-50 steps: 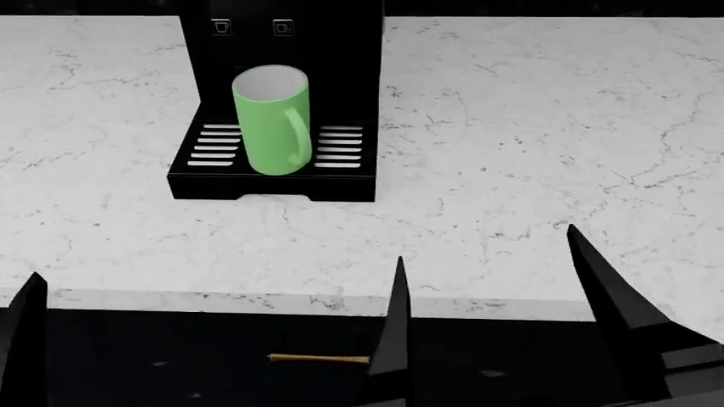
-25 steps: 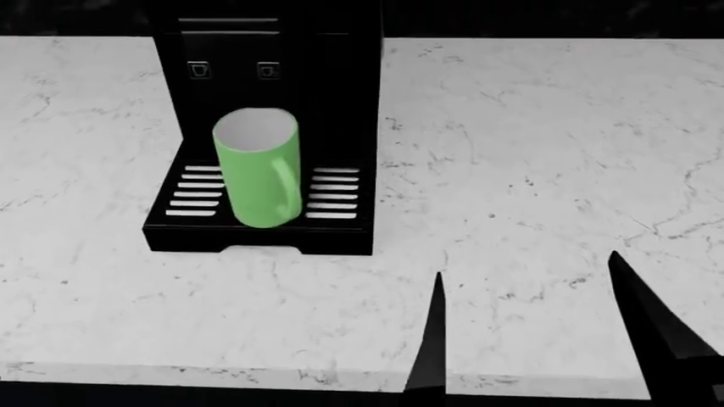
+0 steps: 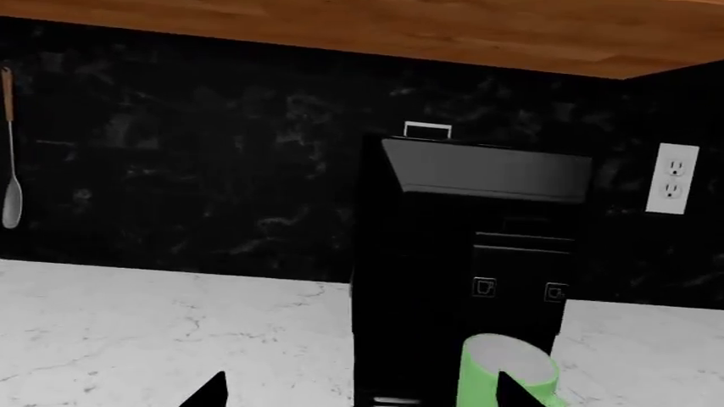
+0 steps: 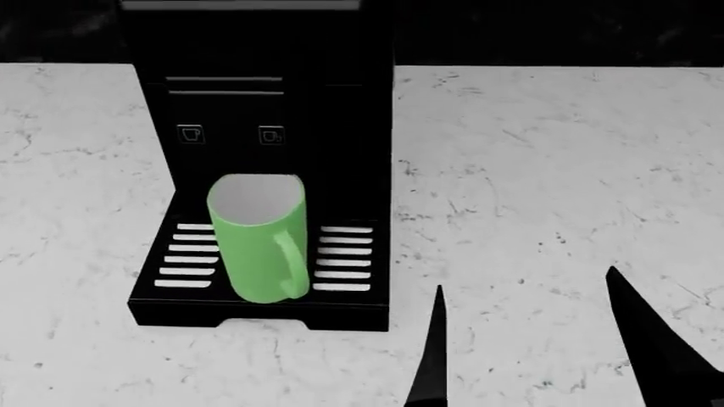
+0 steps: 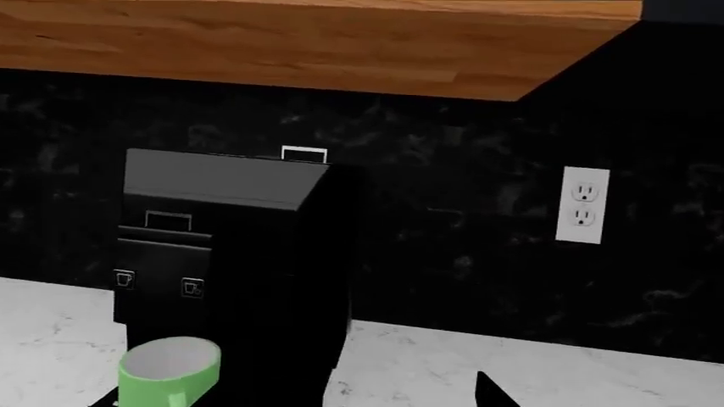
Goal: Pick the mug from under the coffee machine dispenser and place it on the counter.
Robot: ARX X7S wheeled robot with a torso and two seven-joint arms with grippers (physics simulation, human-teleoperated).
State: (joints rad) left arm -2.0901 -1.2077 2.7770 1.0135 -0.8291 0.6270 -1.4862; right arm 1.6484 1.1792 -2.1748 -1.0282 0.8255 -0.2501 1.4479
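The light-green mug (image 4: pixel 258 242) stands upright on the white-slotted drip tray (image 4: pixel 345 254) of the black coffee machine (image 4: pixel 260 102), with its handle toward me. My right gripper (image 4: pixel 525 280) is open and empty over the white marble counter (image 4: pixel 543 170), to the right of the machine and nearer to me. One of its fingers (image 5: pixel 492 394) shows in the right wrist view, with the mug (image 5: pixel 169 369) off to the side. My left gripper (image 3: pixel 362 377) is open and empty, facing the machine (image 3: pixel 453 280). The mug (image 3: pixel 481 377) sits by one fingertip. The left gripper is outside the head view.
A black backsplash rises behind the machine, with a white wall outlet (image 5: pixel 582 205) beside it; the outlet also shows in the left wrist view (image 3: pixel 673 178). A wooden cabinet underside (image 5: pixel 283 42) hangs overhead. A long spoon (image 3: pixel 9 195) hangs on the wall.
The head view has shifted forward: the machine and mug sit lower in frame, and the counter edge and cabinet handle have left it. The right fingers now lie over the counter. The mug stays on the tray.
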